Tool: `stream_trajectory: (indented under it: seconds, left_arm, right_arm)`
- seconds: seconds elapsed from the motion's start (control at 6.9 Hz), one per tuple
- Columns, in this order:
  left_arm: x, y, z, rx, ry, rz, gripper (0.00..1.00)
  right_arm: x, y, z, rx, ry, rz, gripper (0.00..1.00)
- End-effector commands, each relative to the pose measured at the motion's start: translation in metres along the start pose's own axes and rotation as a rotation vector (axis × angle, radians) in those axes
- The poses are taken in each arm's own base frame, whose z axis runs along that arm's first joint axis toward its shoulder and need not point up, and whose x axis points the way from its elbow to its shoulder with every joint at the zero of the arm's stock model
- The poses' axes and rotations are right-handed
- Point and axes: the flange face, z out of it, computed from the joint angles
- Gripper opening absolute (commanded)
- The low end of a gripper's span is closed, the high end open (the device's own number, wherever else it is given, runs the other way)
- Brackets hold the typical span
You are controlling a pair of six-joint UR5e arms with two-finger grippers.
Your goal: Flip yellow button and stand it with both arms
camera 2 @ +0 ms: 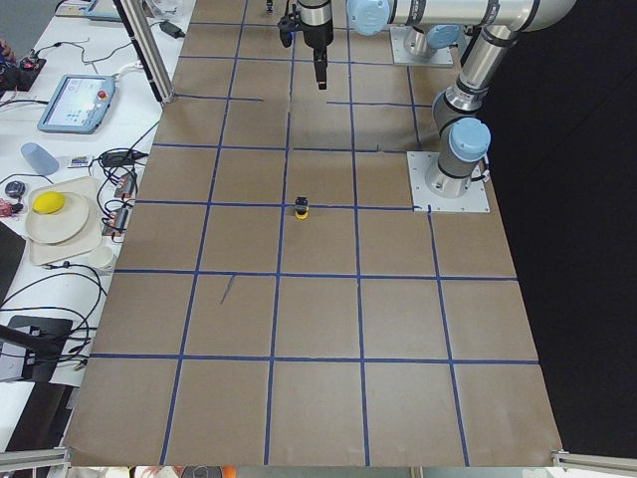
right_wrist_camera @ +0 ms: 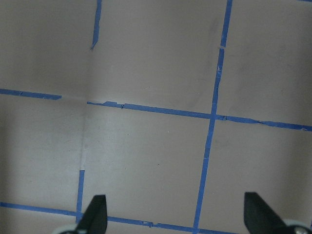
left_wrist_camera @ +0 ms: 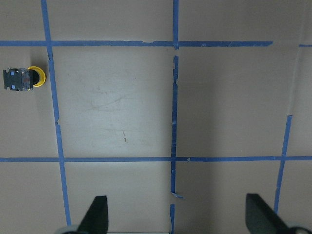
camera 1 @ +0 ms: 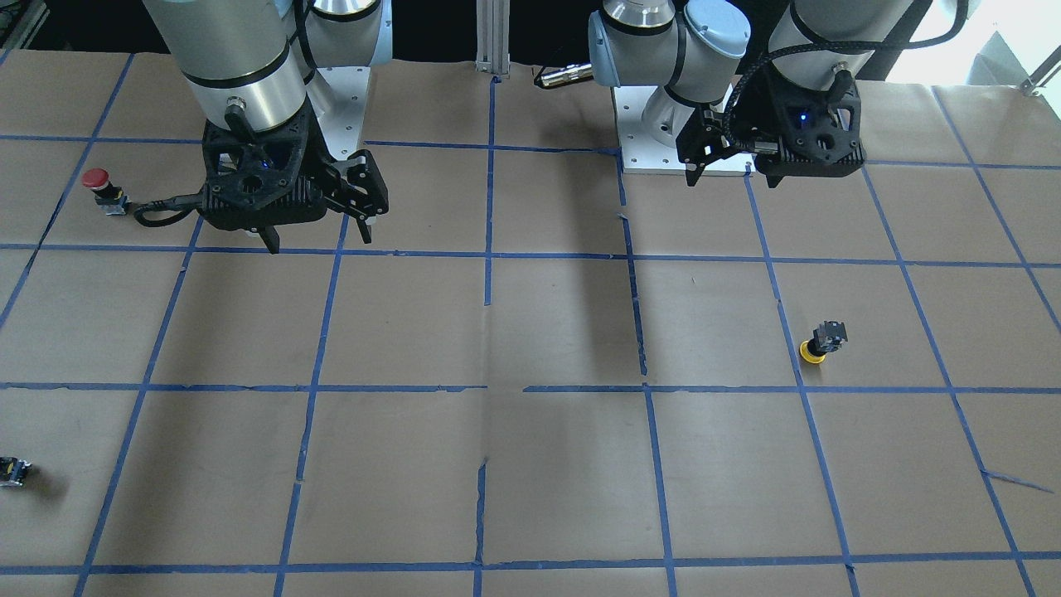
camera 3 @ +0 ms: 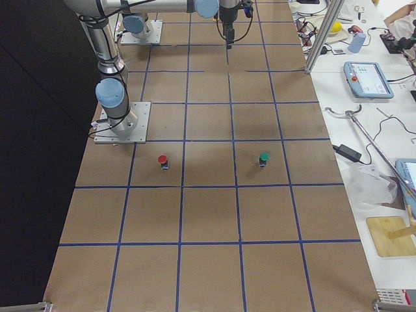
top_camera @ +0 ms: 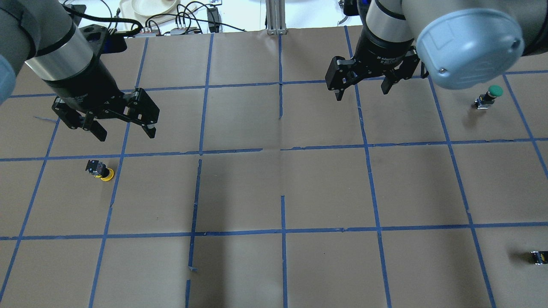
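The yellow button point(top_camera: 101, 170) rests on the brown paper with its yellow cap down and its grey-black block up. It also shows in the front view point(camera 1: 821, 342), the left side view point(camera 2: 302, 209) and the left wrist view point(left_wrist_camera: 22, 79). My left gripper point(top_camera: 126, 134) hangs open and empty above the table, a little nearer my base than the button and slightly right of it; its fingertips point(left_wrist_camera: 97, 214) frame bare paper. My right gripper point(top_camera: 361, 92) is open and empty, far from the button on the other half of the table; it also shows in the front view point(camera 1: 319, 236).
A red-capped button point(camera 1: 98, 186) stands near the right arm's base. A green-capped button point(top_camera: 490, 95) stands at the far right. The red-capped button's block point(top_camera: 538, 256) lies near the right edge. Blue tape lines grid the paper. Two white base plates point(camera 1: 663, 149) sit on the robot's side.
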Motion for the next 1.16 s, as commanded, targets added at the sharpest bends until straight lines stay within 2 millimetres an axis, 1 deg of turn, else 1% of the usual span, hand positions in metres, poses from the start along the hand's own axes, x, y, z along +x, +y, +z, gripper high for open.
stream_trajectory:
  seconds: [0.0, 0.29, 0.58, 0.72, 1.01]
  left_arm:
    - [0.0, 0.0, 0.001, -0.001, 0.001, 0.0, 1.0]
    - [-0.002, 0.0, -0.001, 0.003, 0.003, -0.003, 1.0]
    - [-0.005, -0.007, 0.002, 0.044, 0.008, 0.008, 1.0]
    - [-0.009, -0.007, 0.003, 0.042, 0.003, 0.008, 1.0]
    - [-0.038, -0.019, 0.009, 0.032, 0.019, -0.051, 1.0]
  right_arm:
    - [0.0, 0.0, 0.0, 0.001, 0.0, 0.0, 1.0]
    - [0.0, 0.001, -0.001, 0.002, 0.0, 0.0, 1.0]
    - [0.0, 0.001, -0.001, 0.001, 0.0, 0.0, 1.0]
    - [0.0, 0.001, -0.001, 0.001, 0.0, 0.0, 1.0]
    - [0.0, 0.001, 0.001, -0.002, 0.0, 0.0, 1.0]
